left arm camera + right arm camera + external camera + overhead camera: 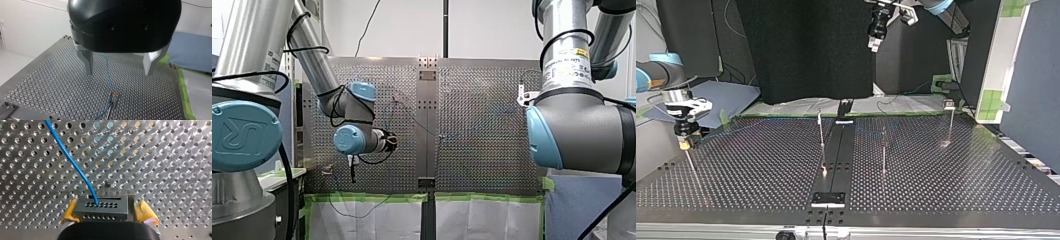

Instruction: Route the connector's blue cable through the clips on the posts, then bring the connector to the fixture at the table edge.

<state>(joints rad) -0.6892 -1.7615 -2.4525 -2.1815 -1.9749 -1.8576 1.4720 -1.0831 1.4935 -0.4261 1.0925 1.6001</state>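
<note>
The connector (101, 208) — a dark block with rows of small holes — is pinched between the yellow pads (146, 213) of my right gripper (106, 207), close over the perforated table (162, 157). Its blue cable (72, 161) leaves the block's face and runs off ahead of the gripper. In the top view that gripper hangs low at the table's 9 o'clock, by the top of a thin post (692, 170). My left gripper (118, 67) — metal fingers (88, 63) spread wide — hovers high toward 12 o'clock, above a clip post (113, 97) that the cable passes.

light: bright, even | glare: sheen across perforated table (162, 150), strongest in right wrist view | shadows: faint
</note>
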